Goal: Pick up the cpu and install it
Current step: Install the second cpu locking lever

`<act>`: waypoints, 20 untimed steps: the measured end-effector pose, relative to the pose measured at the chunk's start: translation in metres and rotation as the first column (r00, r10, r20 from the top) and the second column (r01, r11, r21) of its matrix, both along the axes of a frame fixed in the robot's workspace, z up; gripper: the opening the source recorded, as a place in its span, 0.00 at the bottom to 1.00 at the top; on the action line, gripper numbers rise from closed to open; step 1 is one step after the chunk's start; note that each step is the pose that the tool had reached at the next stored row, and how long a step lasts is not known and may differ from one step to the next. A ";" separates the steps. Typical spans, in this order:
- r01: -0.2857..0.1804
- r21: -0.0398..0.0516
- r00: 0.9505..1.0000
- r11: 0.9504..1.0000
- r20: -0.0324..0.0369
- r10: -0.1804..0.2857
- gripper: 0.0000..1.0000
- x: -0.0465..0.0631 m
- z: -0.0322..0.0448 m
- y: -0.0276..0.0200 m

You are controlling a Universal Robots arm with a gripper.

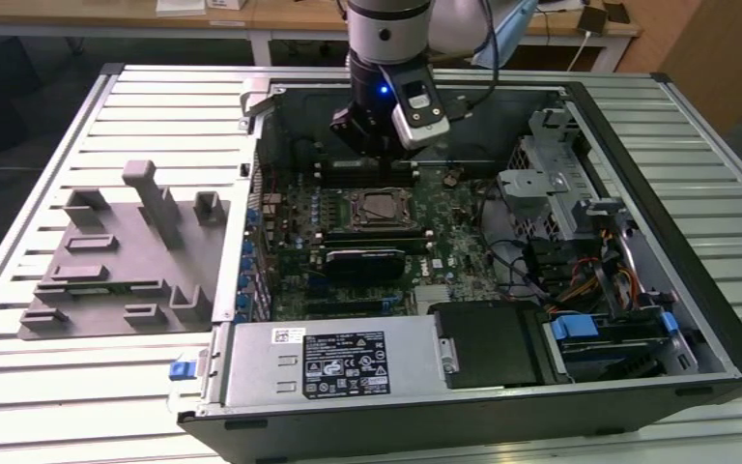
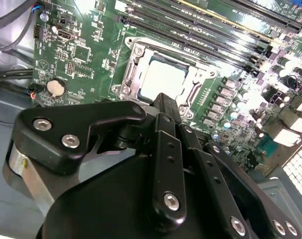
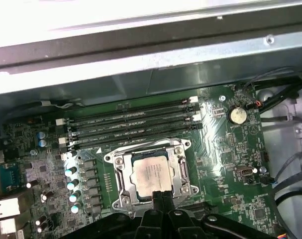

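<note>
The cpu (image 3: 151, 174) is a silvery square chip lying flat inside the metal-framed socket (image 3: 116, 164) on the green motherboard. It also appears in the second wrist view (image 2: 163, 79) and as a small pale square in the exterior view (image 1: 378, 206). My gripper (image 3: 158, 198) hangs just above the socket's edge, its two black fingers pressed together with nothing between them. In the second wrist view the fingertips (image 2: 165, 107) overlap the chip's near edge. In the exterior view the gripper (image 1: 374, 166) hovers inside the open computer case, just behind the socket.
Memory slots (image 3: 131, 124) run beside the socket. A coin battery (image 3: 236, 114) sits near loose cables. A grey fixture block (image 1: 127, 251) stands on the slatted table at the exterior view's left. The power supply (image 1: 332, 362) and drive cage (image 1: 564, 184) crowd the case.
</note>
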State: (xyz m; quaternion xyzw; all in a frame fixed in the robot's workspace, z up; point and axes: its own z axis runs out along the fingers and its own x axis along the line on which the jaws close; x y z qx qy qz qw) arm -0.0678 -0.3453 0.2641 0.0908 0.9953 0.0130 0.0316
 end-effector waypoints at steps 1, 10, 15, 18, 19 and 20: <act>0.000 0.000 1.000 1.000 0.000 0.000 0.11 0.000 0.0000 -0.0012; 0.000 0.002 1.000 1.000 0.000 0.000 0.11 0.000 -0.0020 -0.0214; -0.002 0.008 1.000 1.000 0.000 0.002 0.11 0.000 -0.0050 -0.0297; -0.012 0.013 1.000 1.000 0.000 0.012 0.11 -0.001 -0.0078 -0.0311; -0.017 0.014 1.000 1.000 0.000 0.017 0.11 -0.001 -0.0088 -0.0314; -0.023 0.016 1.000 1.000 0.000 0.023 0.11 -0.002 -0.0099 -0.0317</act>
